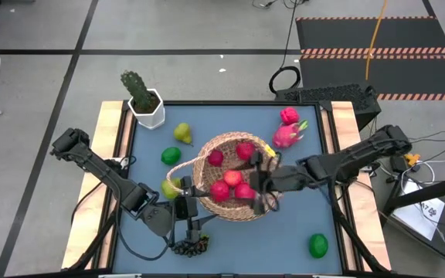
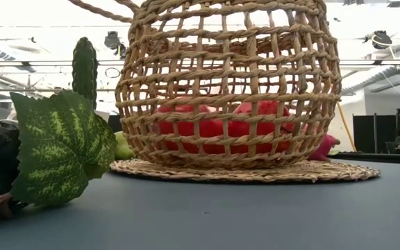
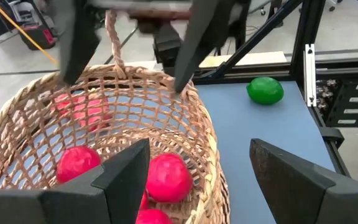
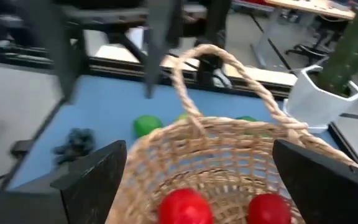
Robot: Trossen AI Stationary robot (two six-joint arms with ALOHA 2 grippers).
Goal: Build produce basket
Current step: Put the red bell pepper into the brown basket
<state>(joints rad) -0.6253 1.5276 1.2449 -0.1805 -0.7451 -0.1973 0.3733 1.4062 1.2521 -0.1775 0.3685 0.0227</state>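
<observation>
We see the right gripper (image 1: 259, 184) spread wide over the basket (image 1: 207, 147); the left gripper (image 1: 182, 207) gapes empty beside it.

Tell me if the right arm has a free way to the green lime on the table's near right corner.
Probably yes. The lime lies alone on bare table, nothing around it. The right end effector hangs open over the basket, so it would only need to swing back toward its own side.
</observation>
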